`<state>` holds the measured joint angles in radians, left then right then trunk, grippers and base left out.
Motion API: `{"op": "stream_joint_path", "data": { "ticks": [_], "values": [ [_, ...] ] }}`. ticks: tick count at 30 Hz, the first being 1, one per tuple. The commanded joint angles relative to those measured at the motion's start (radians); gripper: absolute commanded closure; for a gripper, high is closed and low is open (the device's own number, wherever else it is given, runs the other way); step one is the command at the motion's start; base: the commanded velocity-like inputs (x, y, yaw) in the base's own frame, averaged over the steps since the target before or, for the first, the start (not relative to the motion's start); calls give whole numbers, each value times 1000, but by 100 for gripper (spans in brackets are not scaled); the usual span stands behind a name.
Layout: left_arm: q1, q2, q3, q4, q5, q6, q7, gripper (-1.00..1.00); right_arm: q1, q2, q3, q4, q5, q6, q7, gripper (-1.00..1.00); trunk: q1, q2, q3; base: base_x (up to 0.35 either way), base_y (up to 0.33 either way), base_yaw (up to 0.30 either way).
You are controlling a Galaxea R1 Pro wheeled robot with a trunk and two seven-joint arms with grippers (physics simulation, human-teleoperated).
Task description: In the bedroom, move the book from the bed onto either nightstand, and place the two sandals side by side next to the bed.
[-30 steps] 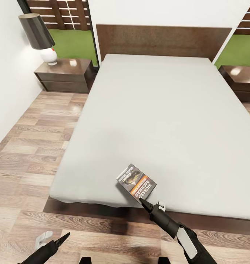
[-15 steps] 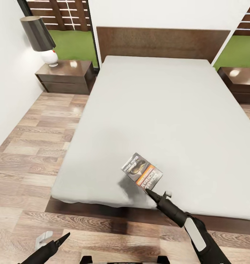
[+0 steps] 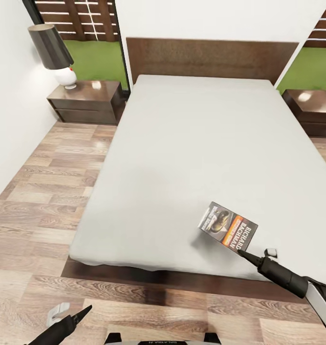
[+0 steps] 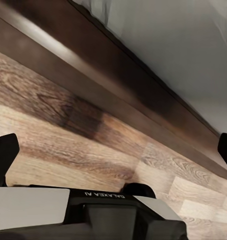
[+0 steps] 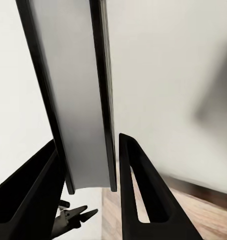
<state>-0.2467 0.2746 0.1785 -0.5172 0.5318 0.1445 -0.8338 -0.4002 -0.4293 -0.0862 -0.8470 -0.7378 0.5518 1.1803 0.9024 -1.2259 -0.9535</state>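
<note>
We are in a home bedroom. A large bed [image 3: 196, 158] with a plain grey mattress and dark wooden headboard [image 3: 210, 60] stands against a white wall, a dark nightstand [image 3: 86, 100] at each head corner. On the left nightstand sits a lamp [image 3: 55, 52]. We see a wood-plank floor [image 3: 38, 191] and windows [image 3: 81, 33] onto grass.

Thick hardcover book [image 3: 228, 232], dark cover with an oval picture, orange band and white lettering; lifted clear of the bed [image 3: 196, 158], tilted, pinched at its lower corner between two dark fingers [image 5: 138, 200], near the foot edge toward the right corner. Seen edge-on in the right wrist view [image 5: 76, 100], pale page block between dark covers. Plain light-grey mattress, dark brown frame and flat headboard. Two dark glossy nightstands, left [image 3: 86, 101] and right [image 3: 310, 111], flanking the headboard.
</note>
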Motion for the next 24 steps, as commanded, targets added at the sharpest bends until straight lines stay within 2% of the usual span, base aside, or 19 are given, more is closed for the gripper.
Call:
{"op": "stream_joint_path", "data": {
  "ticks": [1, 12, 17, 19, 20, 23, 24],
  "values": [
    [0, 0, 1, 0, 7, 10, -4, -100, 0, -1, 0, 1, -5, 7, 1, 100, -4, 7, 3, 0, 0, 0],
    [0, 0, -13, 0, 7, 10, -5, -100, 0, -3, -2, 0, -5, 9, 6, 100, -46, 84, 37, 0, 0, 0],
    [0, 0, -13, 0, 7, 10, -4, -100, 0, 5, 1, 3, 7, 2, -3, 100, -65, 119, 53, 0, 0, 0],
    [0, 0, -13, 1, 7, 10, -4, -100, 0, 7, 2, 9, 62, -2, -6, 100, -73, 133, 59, 0, 0, 0],
    [0, 0, -13, 1, 7, 10, -4, -100, 0, 8, 2, 12, 108, -3, -6, 100, -77, 140, 62, 0, 0, 0],
    [0, -1, -14, 1, 6, 10, -4, -100, 0, 34, 4, 18, 291, -5, -2, 100, -88, 161, 72, 0, 0, 0],
    [0, 0, -14, 1, 6, 10, -4, -100, 0, 42, 4, 19, 311, -5, 0, 100, -92, 168, 75, 0, 0, 0]
  ]
}}
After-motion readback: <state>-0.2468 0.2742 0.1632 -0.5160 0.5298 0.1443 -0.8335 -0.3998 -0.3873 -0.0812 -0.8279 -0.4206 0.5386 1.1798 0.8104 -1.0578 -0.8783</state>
